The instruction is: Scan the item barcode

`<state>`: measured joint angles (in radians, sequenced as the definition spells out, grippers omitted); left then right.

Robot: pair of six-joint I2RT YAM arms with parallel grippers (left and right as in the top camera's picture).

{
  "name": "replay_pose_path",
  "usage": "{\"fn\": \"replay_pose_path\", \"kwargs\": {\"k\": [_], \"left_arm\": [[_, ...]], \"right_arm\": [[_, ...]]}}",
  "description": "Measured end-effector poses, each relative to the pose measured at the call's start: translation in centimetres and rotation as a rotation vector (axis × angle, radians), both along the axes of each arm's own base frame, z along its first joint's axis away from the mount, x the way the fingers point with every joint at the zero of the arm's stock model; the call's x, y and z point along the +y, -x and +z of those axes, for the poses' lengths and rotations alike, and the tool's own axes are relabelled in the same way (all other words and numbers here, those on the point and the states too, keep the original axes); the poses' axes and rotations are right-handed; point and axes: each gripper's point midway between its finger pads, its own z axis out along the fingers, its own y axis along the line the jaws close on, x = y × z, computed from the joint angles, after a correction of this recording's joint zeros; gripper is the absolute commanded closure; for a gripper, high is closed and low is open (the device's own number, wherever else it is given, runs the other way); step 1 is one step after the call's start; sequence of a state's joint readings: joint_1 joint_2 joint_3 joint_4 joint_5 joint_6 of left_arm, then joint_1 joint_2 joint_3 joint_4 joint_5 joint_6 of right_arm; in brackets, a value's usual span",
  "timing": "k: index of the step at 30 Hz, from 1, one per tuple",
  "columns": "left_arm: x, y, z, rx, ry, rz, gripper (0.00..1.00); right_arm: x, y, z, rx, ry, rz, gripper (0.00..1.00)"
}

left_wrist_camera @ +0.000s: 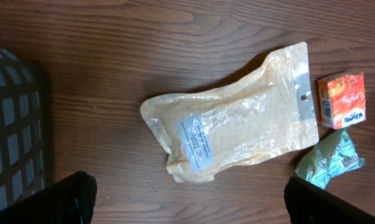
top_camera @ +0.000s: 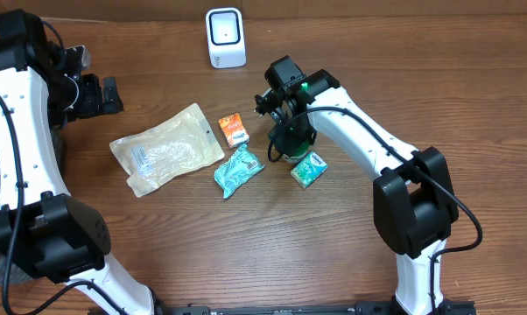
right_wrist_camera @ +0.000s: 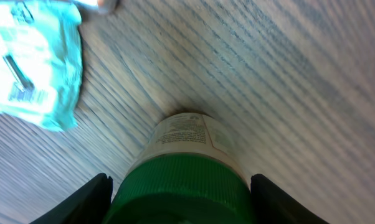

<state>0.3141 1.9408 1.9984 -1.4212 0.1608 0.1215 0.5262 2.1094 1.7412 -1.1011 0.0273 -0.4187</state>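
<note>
Early stage: the right gripper (right_wrist_camera: pixel 179 182) straddles the green-capped bottle (right_wrist_camera: pixel 182 140), whether clamped I cannot tell, the left gripper (left_wrist_camera: pixel 187 182) gapes empty, and the scanner (top_camera: pixel 225 37) stands well apart, unused.

Matt wood-grain table (top_camera: pixel 246 245), glossy crinkled plastic pouch (top_camera: pixel 167 150), bottle (right_wrist_camera: pixel 182 138) with ribbed plastic cap (right_wrist_camera: pixel 178 190).

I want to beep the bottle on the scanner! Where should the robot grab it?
Grab the ribbed green cap, coming down from above. The bottle looks upright, and its round cap sits inside the right gripper, one finger on each side, ready for a squeeze.
</note>
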Motion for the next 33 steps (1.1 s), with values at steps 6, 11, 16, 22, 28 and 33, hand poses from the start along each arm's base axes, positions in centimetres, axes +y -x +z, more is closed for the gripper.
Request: {"fn": "replay_pose_path", "kwargs": {"k": [6, 11, 16, 22, 28, 33], "left_arm": [[0.0, 0.0, 0.0, 0.000, 0.000, 0.000, 0.01], [0.0, 0.0, 0.0, 0.000, 0.000, 0.000, 0.00], [0.0, 0.0, 0.0, 0.000, 0.001, 0.000, 0.01], [0.0, 0.0, 0.0, 0.000, 0.001, 0.000, 0.01], [0.0, 0.0, 0.0, 0.000, 0.000, 0.000, 0.01], [0.0, 0.0, 0.0, 0.000, 0.000, 0.000, 0.00]], "right_arm": [[-0.7, -0.5, 0.1, -0.034, 0.062, 0.123, 0.46], [-0.8, -0.8, 1.8, -0.038, 0.062, 0.048, 0.00], [0.7, -2.5, 7.4, -0.092, -0.069, -0.227, 0.00], [-0.1, -2.5, 7.4, 0.018, -0.194, -0.520, 0.00], [-3.5, -3.3, 7.2, 0.076, -0.221, -0.849, 0.00], [-3.3, -2.6, 7.1, 0.084, -0.194, -0.767, 0.01]]}}
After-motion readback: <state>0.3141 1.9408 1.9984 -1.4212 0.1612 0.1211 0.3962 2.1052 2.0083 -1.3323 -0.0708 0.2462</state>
